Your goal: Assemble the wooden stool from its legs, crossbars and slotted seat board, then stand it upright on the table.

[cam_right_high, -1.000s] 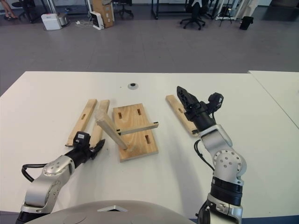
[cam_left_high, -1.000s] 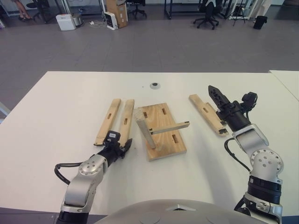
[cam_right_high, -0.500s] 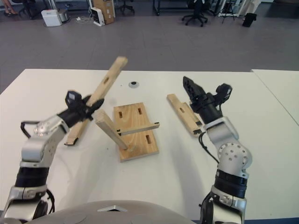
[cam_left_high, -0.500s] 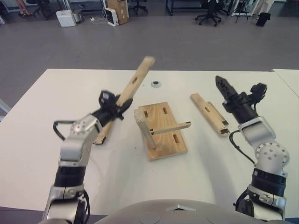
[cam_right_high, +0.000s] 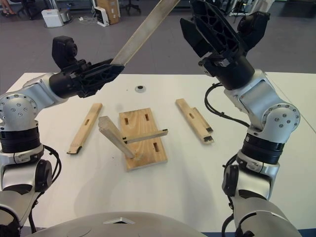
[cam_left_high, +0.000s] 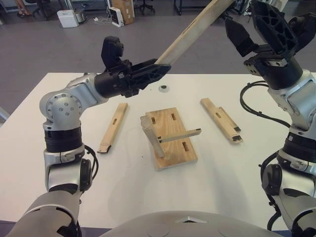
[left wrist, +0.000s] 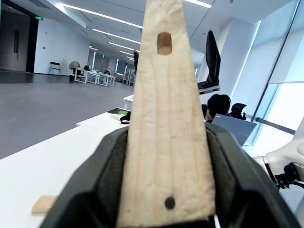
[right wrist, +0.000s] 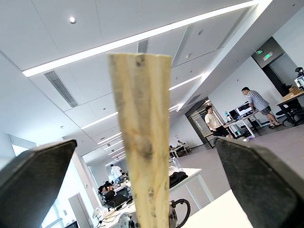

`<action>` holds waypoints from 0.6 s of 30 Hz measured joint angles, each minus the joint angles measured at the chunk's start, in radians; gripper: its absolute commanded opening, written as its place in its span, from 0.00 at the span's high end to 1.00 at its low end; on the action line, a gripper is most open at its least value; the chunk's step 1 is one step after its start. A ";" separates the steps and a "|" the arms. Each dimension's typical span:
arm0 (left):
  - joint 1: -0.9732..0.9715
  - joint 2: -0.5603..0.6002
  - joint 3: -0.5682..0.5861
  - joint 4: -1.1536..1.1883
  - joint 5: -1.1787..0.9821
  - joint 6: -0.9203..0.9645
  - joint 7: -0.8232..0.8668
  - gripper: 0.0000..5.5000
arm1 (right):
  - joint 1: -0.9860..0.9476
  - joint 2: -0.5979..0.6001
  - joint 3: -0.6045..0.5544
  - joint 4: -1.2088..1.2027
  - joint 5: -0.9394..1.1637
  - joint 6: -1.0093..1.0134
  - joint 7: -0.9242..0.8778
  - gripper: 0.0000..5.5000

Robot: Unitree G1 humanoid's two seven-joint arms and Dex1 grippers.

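Item: pale slotted wooden leg [cam_left_high: 192, 29], newly lifted off white table [cam_left_high: 59, 148], clenched in my left gripper [cam_left_high: 160, 66]; right gripper [cam_left_high: 249, 24] raised, agape: handover likely.

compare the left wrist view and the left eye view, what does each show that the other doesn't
Left wrist view: a close look along the raised leg, with its slot near the middle and a dark dot by the grip. Left eye view: the table, the seat board with a standing leg and crossbar on it, a loose leg to its left, more pieces to its right, and the open right tool by the raised leg's upper end. Both: the left tool shut on the raised leg.
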State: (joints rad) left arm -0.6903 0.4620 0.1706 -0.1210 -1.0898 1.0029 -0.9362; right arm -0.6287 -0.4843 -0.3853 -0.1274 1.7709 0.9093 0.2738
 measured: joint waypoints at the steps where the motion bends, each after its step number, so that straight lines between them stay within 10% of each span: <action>1: 0.006 0.006 -0.008 -0.001 0.000 0.009 -0.008 0.63 | -0.004 -0.007 0.001 0.002 0.003 0.000 0.000 0.02; 18: 0.123 0.034 -0.029 -0.048 -0.008 0.018 0.003 0.63 | -0.004 -0.034 0.077 0.003 -0.029 -0.009 -0.022 0.60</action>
State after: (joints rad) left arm -0.5671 0.4957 0.1412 -0.1686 -1.0977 1.0207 -0.9330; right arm -0.6331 -0.5179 -0.3085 -0.1243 1.7417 0.8999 0.2515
